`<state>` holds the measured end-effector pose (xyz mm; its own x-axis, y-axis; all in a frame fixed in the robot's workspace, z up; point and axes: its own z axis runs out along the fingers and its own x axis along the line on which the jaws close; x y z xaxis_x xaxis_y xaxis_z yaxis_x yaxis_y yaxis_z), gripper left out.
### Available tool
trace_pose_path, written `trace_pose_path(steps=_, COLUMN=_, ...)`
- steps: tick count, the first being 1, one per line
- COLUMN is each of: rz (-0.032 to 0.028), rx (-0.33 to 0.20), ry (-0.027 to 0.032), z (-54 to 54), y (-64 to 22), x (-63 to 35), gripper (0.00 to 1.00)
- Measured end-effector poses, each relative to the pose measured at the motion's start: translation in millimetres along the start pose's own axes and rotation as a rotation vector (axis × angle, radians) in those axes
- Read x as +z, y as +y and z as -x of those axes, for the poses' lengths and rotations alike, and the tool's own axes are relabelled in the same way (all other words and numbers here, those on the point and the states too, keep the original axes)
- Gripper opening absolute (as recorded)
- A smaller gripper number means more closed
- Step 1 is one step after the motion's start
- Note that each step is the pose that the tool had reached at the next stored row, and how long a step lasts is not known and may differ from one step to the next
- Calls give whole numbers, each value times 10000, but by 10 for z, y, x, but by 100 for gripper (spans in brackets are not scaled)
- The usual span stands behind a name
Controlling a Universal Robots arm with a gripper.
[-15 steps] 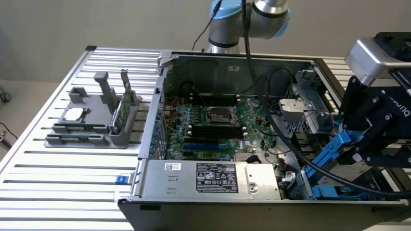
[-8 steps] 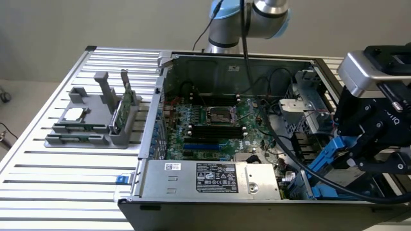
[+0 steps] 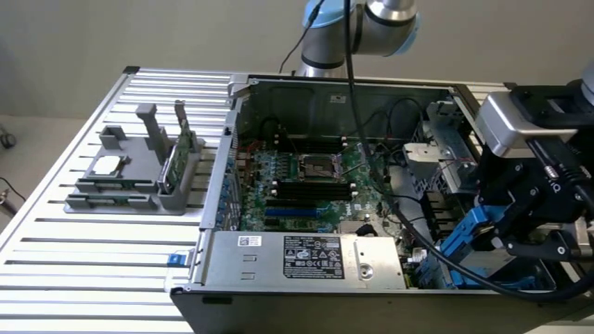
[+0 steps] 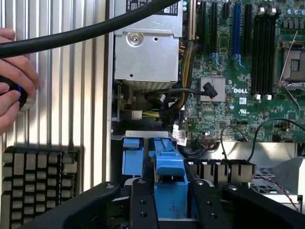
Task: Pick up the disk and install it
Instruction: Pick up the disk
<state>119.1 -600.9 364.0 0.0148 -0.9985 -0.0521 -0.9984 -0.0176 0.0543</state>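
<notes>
Exterior view: set high and off the bench point(image 3: 93, 243), it looks down at a slant over the whole open case point(image 3: 232, 125). The arm's base is at the far side and the tool point(image 3: 496, 240) is near the camera, at the exterior view's right.
Wrist view: close in, it looks down past the tool's fingers point(image 4: 143, 205), clamped on the disk point(image 4: 169, 167), into the case.
Shared: motherboard point(image 3: 307, 174), power supply point(image 3: 307, 254), bench slats beside the case.

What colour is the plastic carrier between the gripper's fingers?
The carrier is blue; clearest in the wrist view.
</notes>
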Motion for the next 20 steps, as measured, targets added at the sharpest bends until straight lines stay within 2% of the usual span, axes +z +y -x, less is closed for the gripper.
trace_pose_path(steps=17, rz=1, rx=0, ry=-8, z=-12, y=-13, x=310, gripper=33)
trace_pose_path(steps=19, rz=1, rx=1, ry=2, z=-12, y=-14, x=342, gripper=34)
trace_pose_path(steps=20, rz=0, rx=1, ry=-1, z=-9, y=-15, x=355, gripper=40)
